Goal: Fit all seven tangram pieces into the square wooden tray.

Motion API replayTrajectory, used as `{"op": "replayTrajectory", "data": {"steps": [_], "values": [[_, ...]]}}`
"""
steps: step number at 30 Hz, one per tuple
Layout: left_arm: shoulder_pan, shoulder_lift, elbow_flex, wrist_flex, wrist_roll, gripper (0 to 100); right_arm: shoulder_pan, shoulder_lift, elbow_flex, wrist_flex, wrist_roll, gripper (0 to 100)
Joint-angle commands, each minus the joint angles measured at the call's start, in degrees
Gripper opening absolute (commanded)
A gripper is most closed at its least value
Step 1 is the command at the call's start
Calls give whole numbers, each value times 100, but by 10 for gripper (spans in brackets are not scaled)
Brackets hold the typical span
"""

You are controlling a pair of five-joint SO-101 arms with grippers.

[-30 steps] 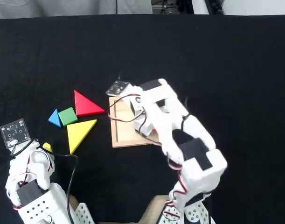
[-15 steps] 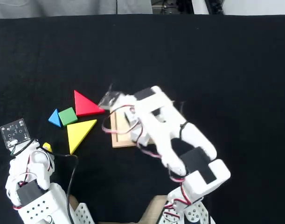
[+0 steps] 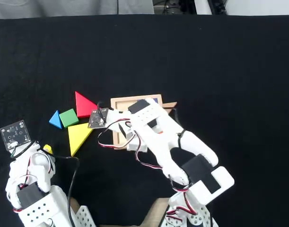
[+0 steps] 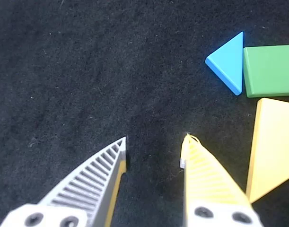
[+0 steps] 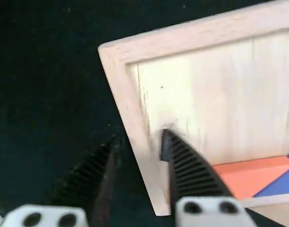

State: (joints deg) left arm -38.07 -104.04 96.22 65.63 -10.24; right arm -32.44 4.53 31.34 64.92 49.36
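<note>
The square wooden tray (image 3: 135, 100) lies mid-table, mostly covered by my right arm (image 3: 153, 127). In the right wrist view my right gripper (image 5: 140, 137) stands open astride the tray's side wall (image 5: 135, 109), one finger inside and one outside. An orange piece (image 5: 248, 172) and a dark blue piece (image 5: 282, 187) lie in a tray corner. Left of the tray rest the red triangle (image 3: 85, 105), blue triangle (image 3: 55, 119), green square (image 3: 68, 117) and yellow triangle (image 3: 81, 134). My left gripper (image 4: 153, 146) hangs open over bare cloth beside the yellow triangle (image 4: 274, 142).
A black cloth covers the whole table. The left arm's base (image 3: 33, 194) sits at the near left corner, the right arm's base (image 3: 196, 203) near the front middle. The blue triangle (image 4: 229, 66) touches the green square (image 4: 269, 71).
My right arm has swung left and nearer, its wrist passing from the tray's far left corner to its left side. The tray, loose pieces and left arm have stayed put.
</note>
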Motion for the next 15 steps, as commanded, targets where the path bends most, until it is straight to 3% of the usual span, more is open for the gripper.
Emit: {"op": "replayTrajectory", "data": {"steps": [1,9,15], "values": [[40,-18,84,-62,0,191,-88,-295,13,-35,53,48],[40,-18,84,-62,0,191,-79,-295,13,404,114,128],[40,-18,84,-62,0,191,-97,-251,418,-202,97,126]]}}
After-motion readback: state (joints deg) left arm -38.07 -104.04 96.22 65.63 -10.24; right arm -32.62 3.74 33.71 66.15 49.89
